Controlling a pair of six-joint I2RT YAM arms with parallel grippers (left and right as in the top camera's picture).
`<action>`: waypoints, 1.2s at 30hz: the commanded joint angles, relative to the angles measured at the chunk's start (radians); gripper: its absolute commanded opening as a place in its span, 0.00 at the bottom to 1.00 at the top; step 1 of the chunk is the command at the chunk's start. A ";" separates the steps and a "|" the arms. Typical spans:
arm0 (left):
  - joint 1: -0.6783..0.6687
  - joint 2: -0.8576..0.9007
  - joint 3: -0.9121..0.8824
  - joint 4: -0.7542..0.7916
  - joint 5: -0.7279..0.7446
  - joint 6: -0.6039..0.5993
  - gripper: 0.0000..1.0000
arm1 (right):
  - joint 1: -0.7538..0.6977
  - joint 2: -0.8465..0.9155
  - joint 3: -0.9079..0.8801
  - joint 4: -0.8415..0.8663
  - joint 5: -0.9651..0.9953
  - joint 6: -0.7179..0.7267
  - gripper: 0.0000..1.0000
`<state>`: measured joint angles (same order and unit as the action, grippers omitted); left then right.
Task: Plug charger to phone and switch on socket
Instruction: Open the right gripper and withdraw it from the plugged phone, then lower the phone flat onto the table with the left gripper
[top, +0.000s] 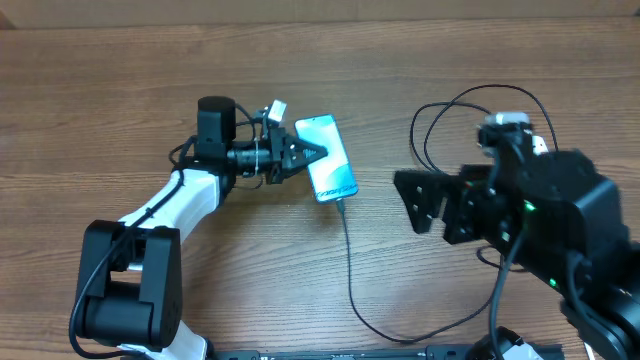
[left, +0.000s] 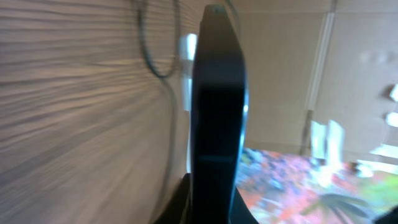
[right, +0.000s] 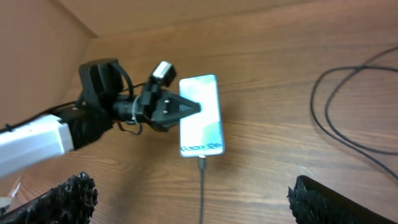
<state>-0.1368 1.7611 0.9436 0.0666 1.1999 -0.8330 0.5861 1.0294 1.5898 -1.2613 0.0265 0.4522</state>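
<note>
One slim, glossy phone, seemingly gripped, above wood-grain table.

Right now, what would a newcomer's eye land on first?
The phone, its bright cyan screen lit above mid-table, with the left gripper clamped on its edge. The charger looks plugged into the phone's near end and trails toward the table's near edge. The right gripper hovers open to the right of the phone.
</note>
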 joint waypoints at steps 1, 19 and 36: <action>0.026 -0.015 0.034 -0.113 -0.129 0.279 0.04 | -0.009 0.007 0.010 -0.030 0.001 0.001 1.00; -0.009 0.023 0.035 -0.473 -0.219 0.784 0.04 | -0.009 0.109 0.006 -0.081 -0.003 0.053 1.00; -0.018 0.340 0.280 -0.757 -0.335 0.938 0.04 | -0.009 0.276 0.000 -0.085 0.040 0.161 1.00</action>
<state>-0.1429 2.0914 1.1614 -0.6575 0.9924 0.0360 0.5823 1.2987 1.5898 -1.3476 0.0345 0.5682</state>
